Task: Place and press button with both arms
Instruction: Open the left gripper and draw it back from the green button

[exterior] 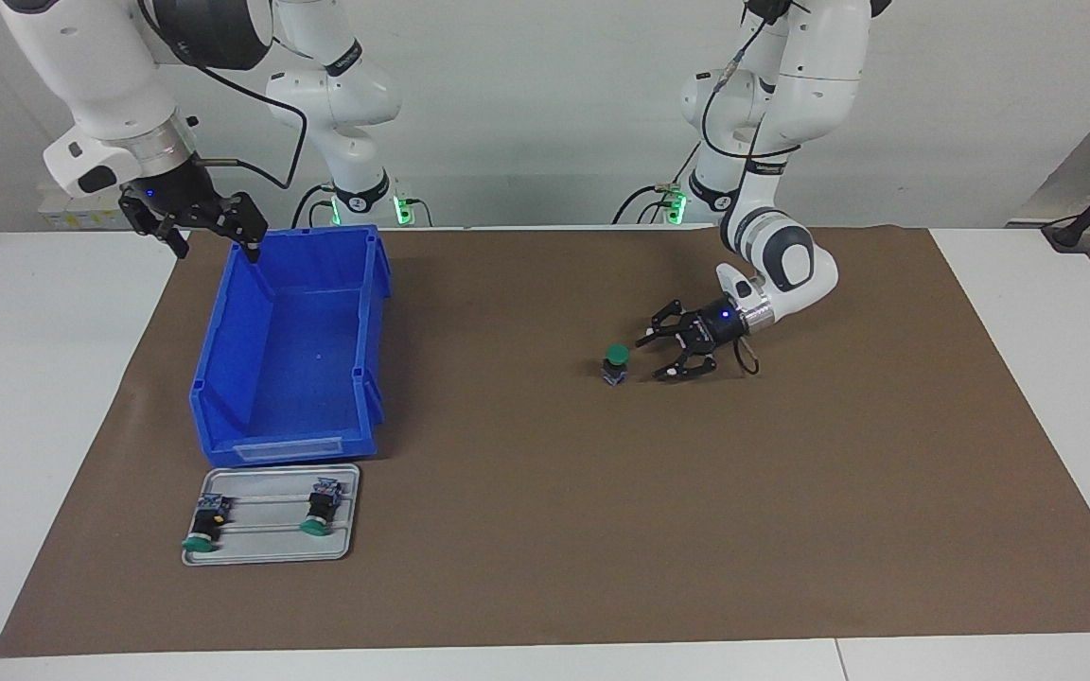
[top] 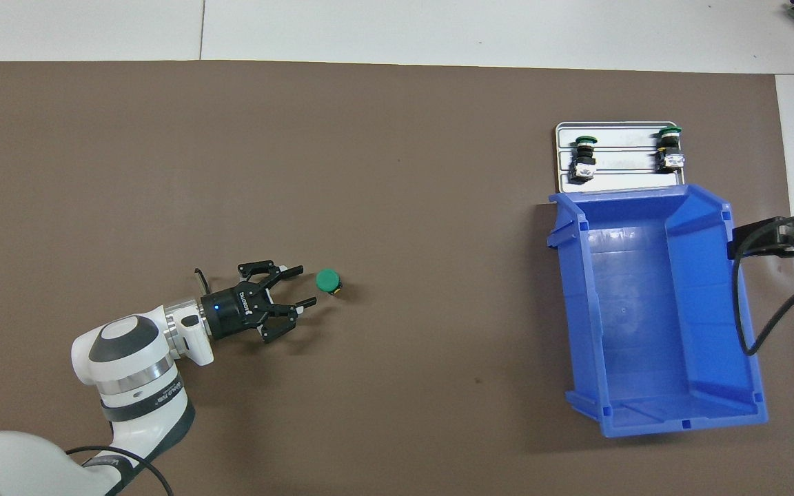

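1. Left gripper lies low over the brown mat, its jaws parted and holding nothing, with the fingertips just beside the button but clear of it.
2. Right gripper hangs with its jaws wide and nothing in them, over the blue bin's rim about midway along one long side; that arm waits.
3. Judging from this, the placing step looks done: the button stands alone on the mat, toward the left arm's end of the table and well apart from the bin.
4. What seems in hand is the shift from placing to pressing. I cannot say which arm is meant to press.
5. A press calls for a fingertip brought squarely over the green cap and pushed straight down, since a slanted push could tip so small a thing. The other gripper might steady the body, which would suit the 2-arm wording of the task.
6. The button stands upright, round green cap on top, black body below and a grey-blue block at its base. In the overhead view the cap hides most of the body.
7. 2 like buttons lie on their sides on the metal tray, which touches the bin's end farther from the robots.
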Robot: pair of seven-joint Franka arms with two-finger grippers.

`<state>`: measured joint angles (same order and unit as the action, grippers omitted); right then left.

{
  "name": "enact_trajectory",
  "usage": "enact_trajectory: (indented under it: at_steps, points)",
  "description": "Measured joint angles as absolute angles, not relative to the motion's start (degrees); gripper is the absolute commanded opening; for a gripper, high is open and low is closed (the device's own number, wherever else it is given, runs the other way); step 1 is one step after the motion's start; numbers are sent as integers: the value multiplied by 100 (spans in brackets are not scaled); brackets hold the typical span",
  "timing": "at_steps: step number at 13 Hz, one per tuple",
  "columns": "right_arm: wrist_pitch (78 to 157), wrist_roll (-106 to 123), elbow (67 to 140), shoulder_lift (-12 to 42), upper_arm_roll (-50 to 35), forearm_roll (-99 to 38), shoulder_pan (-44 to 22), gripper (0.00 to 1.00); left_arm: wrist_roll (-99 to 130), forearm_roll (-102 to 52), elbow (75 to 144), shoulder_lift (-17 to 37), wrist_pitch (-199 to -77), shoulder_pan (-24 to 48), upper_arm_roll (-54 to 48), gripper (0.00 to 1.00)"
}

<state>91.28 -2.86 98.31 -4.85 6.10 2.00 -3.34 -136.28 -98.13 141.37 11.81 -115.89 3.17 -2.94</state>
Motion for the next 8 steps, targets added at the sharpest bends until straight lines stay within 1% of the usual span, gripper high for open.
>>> enact_trajectory:
  at_steps: [4, 6, 8]
  points:
    - [9128, -286, 9831, -485, 610, 200, -334, 100, -12515, -8564, 14003, 1000, -11435, -278, -274, 63]
    - [9128, -286, 9831, -485, 610, 200, -334, 100, -11676, -8250, 13931, 769, -11429, -336, -272, 63]
    - [9128, -286, 9831, -485, 610, 200, -334, 100, -10549, -8010, 13824, 393, -11429, -331, -301, 63]
